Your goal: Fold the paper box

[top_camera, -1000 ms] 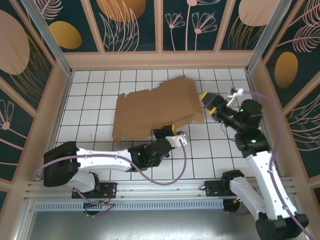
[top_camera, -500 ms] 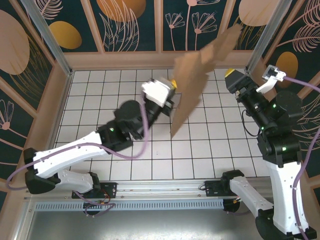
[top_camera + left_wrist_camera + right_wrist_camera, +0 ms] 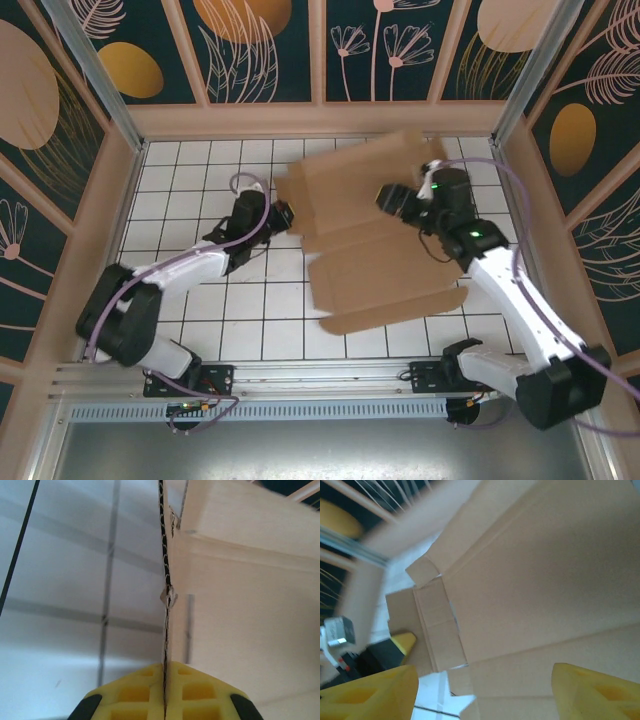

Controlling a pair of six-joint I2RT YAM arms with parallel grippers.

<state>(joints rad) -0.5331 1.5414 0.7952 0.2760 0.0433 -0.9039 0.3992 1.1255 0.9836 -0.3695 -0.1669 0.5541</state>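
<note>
Swung down from mid-air, the box (image 3: 380,270) now lies across centre frame, our left claw (image 3: 284,213) clamped on its left edge and our right claw (image 3: 391,197) spread above it, so we judge creasing can begin.

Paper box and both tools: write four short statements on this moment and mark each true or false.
The left tool is shut on an edge of the paper box. True.
The right tool clamps a flap. False: it is open over the paper box.
The paper box is a finished closed box. False: it is an unfolded blank.
The table is white with a dark grid. True.
</note>
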